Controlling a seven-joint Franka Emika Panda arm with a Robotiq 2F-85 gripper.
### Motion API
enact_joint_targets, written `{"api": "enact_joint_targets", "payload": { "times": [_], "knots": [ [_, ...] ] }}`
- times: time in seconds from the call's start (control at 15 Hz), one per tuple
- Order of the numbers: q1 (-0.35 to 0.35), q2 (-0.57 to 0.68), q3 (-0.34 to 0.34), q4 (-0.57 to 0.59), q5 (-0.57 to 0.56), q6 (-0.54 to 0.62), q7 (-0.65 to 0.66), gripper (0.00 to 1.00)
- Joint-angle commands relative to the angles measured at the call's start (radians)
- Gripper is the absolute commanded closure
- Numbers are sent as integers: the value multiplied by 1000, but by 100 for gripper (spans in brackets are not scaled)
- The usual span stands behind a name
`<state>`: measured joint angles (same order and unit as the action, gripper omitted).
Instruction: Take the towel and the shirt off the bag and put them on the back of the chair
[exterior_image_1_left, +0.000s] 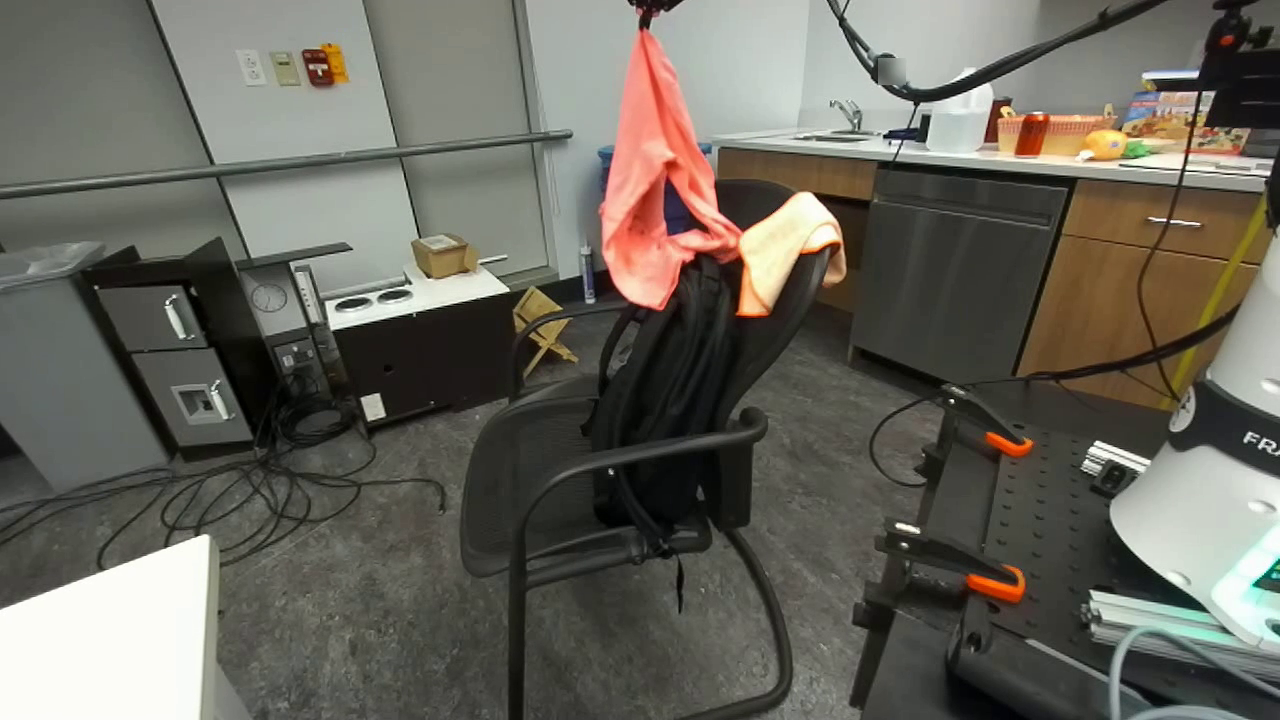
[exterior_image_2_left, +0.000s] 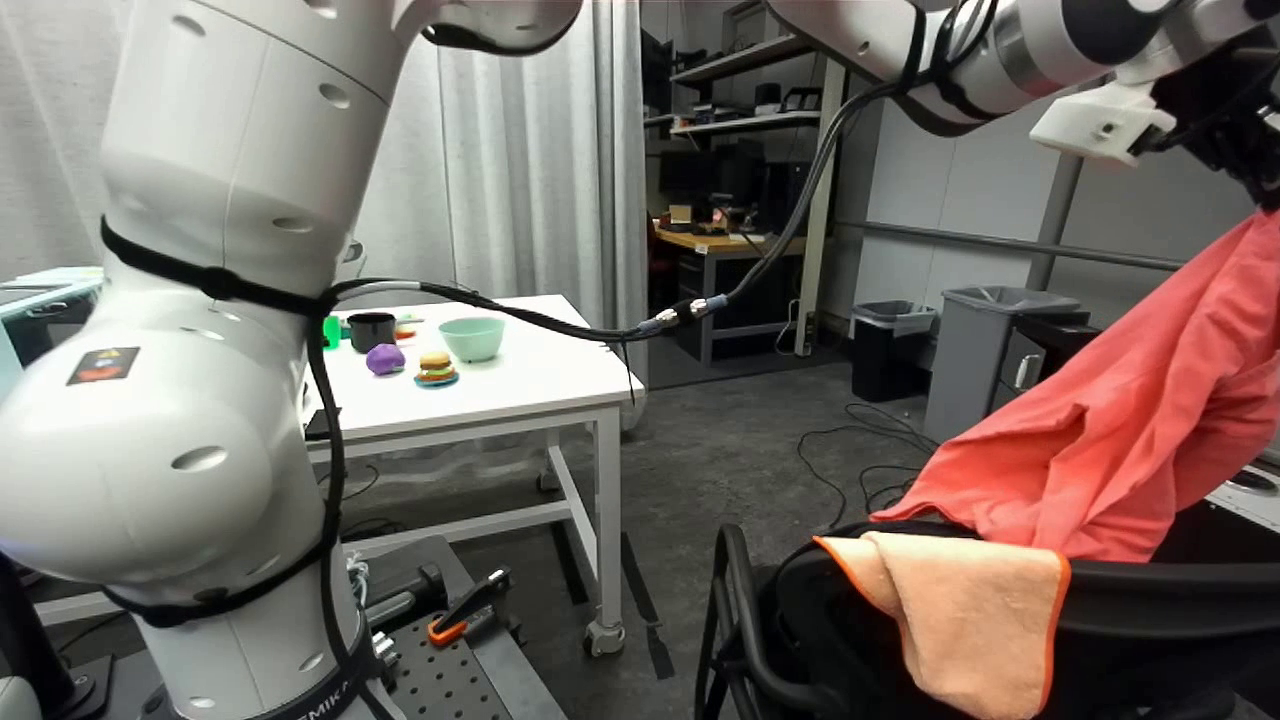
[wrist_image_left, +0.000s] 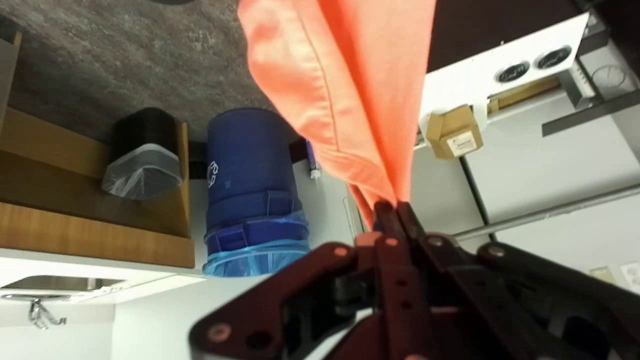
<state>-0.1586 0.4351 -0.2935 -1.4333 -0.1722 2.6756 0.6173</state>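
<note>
hand (wrist_image_left: 395, 206) pinched tight on shirt (exterior_image_1_left: 636, 200) | shirt perhaps touching bag (exterior_image_1_left: 660, 400) | towel (exterior_image_1_left: 785, 245) over chair back (exterior_image_1_left: 757, 338)

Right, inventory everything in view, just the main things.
Curved-armed mesh chair: 1, black, on floor
Limp fabric bag: 1, black, on chair
Orange-edged cloth towel: 1, peach, over chair's back
Creased fabric shirt: 1, coral, gripped, by chair's back
Flat metal dishwasher: 1, grey, under counter
Round bowl: 1, mint, on white table
Round plastic bin: at least 1, blue, by counter
Tall plastic bin: 1, grey, beside dark cabinet
Jointed arm: 1, white, beside chair
Slim claw: 1, black, shut on shirt
</note>
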Motion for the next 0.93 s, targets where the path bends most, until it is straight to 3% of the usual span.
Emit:
{"api": "enact_joint_targets", "payload": {
  "times": [0.0,0.53,0.87],
  "knots": [
    [26,129,-98,177,-62,44,193,99],
    [83,318,-342,435,-172,-25,620,99],
    [73,311,-335,486,-147,-113,623,99]
  ]
}}
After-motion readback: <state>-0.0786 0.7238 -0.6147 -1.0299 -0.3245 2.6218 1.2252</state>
